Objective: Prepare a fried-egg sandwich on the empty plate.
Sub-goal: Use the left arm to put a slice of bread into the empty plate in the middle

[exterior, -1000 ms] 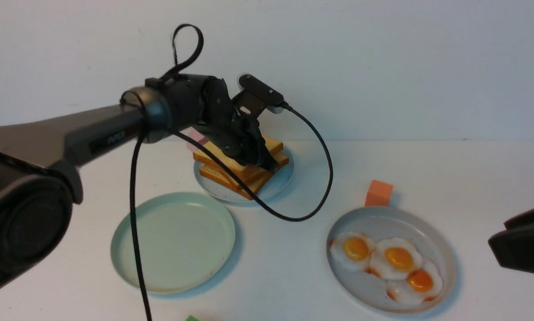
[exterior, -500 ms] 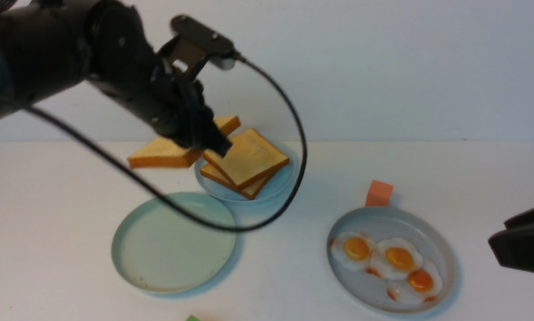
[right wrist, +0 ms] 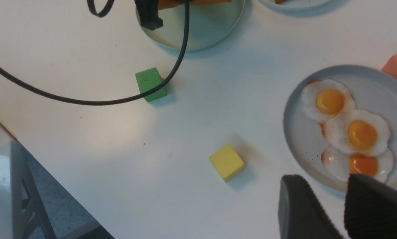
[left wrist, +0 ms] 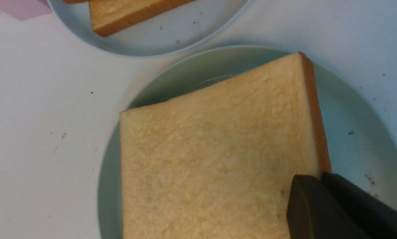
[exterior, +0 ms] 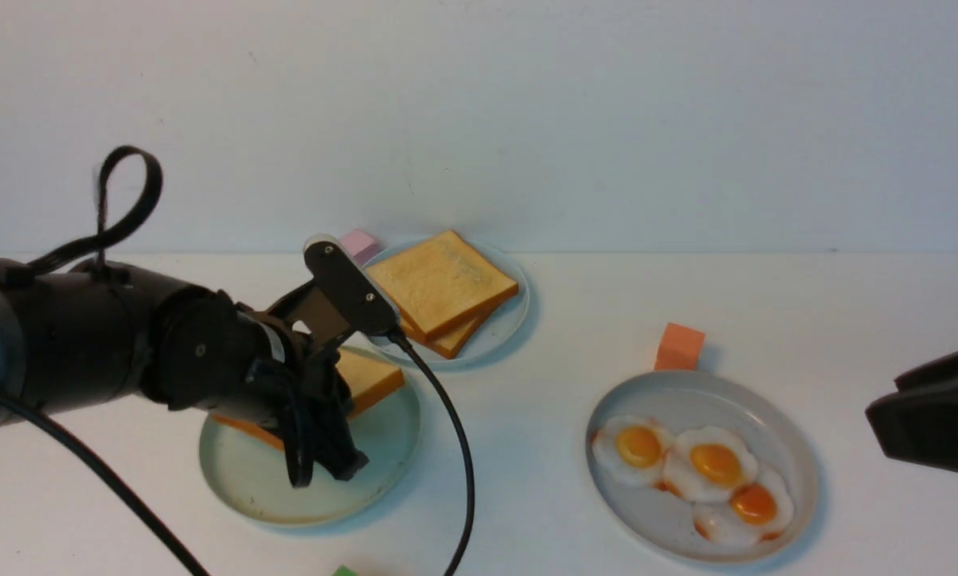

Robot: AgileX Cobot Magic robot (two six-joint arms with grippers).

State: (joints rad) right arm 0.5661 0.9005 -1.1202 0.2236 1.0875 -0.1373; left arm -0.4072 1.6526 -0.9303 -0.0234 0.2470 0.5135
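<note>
My left gripper (exterior: 325, 468) is shut on the near corner of one golden-brown toast slice (exterior: 370, 376) and holds it tilted low over the empty mint-green plate (exterior: 238, 488). In the left wrist view the toast slice (left wrist: 218, 149) covers most of the plate (left wrist: 361, 132), with the gripper (left wrist: 321, 179) clamped on its corner. I cannot tell whether the toast touches the plate. Two more toast slices (exterior: 442, 280) lie stacked on a bluish-grey plate (exterior: 503, 328) behind. Three fried eggs (exterior: 703, 464) lie on a grey plate (exterior: 799, 456). My right gripper (right wrist: 331, 199) is open and empty beside the eggs' plate (right wrist: 297, 146).
An orange block (exterior: 679, 346) stands behind the eggs' plate and a pink block (exterior: 360, 242) behind the toast plate. A green block (right wrist: 150, 83) and a yellow block (right wrist: 227, 162) lie near the table's front. The left arm's cable (exterior: 454, 448) hangs between the plates.
My left gripper lifted the top toast slice off the stack, carried it forward and down, and now holds it over the mint-green plate. The right arm has barely moved.
</note>
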